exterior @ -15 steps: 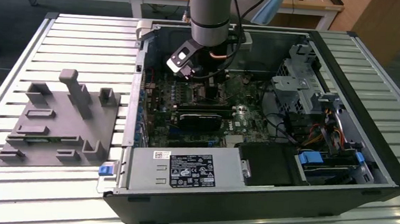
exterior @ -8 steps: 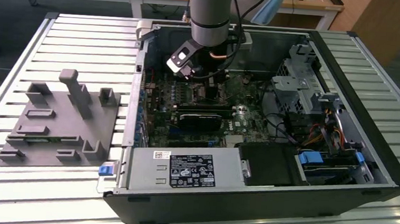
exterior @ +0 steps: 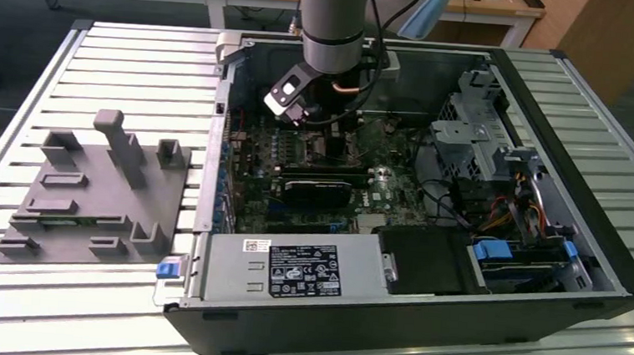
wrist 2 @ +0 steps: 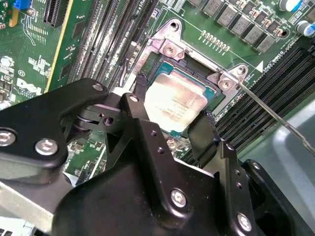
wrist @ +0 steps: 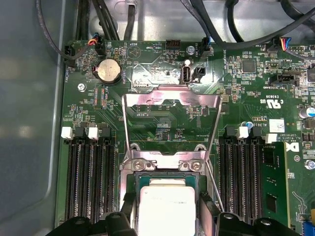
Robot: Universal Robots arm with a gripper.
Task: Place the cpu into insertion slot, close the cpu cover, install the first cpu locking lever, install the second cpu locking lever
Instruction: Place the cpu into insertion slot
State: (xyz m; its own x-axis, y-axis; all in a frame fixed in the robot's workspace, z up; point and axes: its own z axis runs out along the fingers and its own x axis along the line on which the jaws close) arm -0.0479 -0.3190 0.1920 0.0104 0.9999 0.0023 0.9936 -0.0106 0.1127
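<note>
Arm [exterior: 333, 28] is hung near vertical from the top of the exterior view, with a blue-capped joint seen at its upper end and the last link pointed straight down. Wrist is held low, with the gripper [exterior: 323, 126] carried directly beneath it. In both wrist views the black fingers [wrist 2: 140, 86] are seen pointed down and spread wide, one on each side of the cpu [wrist 2: 174, 103]. They are set beside two opposite edges, and the cpu is not clamped between them.
</note>
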